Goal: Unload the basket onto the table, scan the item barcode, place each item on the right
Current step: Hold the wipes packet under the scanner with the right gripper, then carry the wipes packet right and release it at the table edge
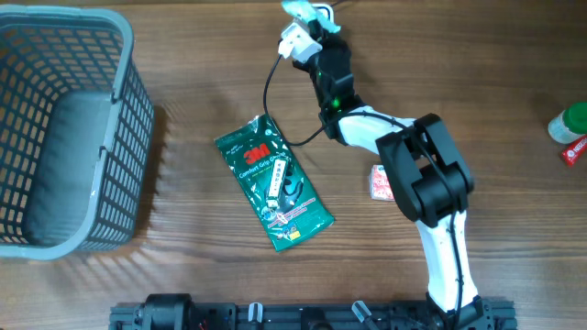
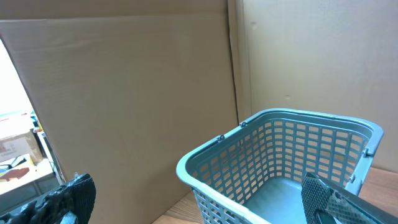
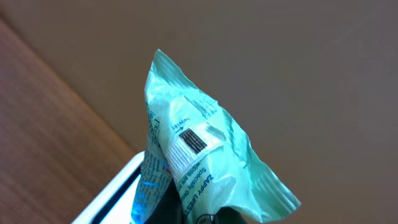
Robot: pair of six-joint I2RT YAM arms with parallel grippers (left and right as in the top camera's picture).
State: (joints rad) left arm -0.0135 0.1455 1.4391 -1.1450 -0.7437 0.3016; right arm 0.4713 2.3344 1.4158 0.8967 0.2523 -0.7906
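Far left on the bench, the grey basket (image 1: 128, 110) stands upright. The left fingers (image 2: 71, 196) are spread wide, released, holding nothing, with the basket in front of them. At centre bench a green 3M pack (image 1: 273, 181) lies flat. At the far edge, the right fingers (image 3: 173, 210) are clenched on the mint-green packet (image 3: 199, 162), held off the bench just beside the white scanner (image 3: 118, 193), its barcode (image 3: 191, 142) facing the wrist camera. Further right lie a small red-and-white pack (image 1: 380, 181) and a green-capped bottle (image 1: 569, 122).

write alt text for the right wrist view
A crinkled mint-green packet stands close to the camera, with a small black barcode on its white label facing the lens. Behind it are a plain tan wall and a strip of wooden table.
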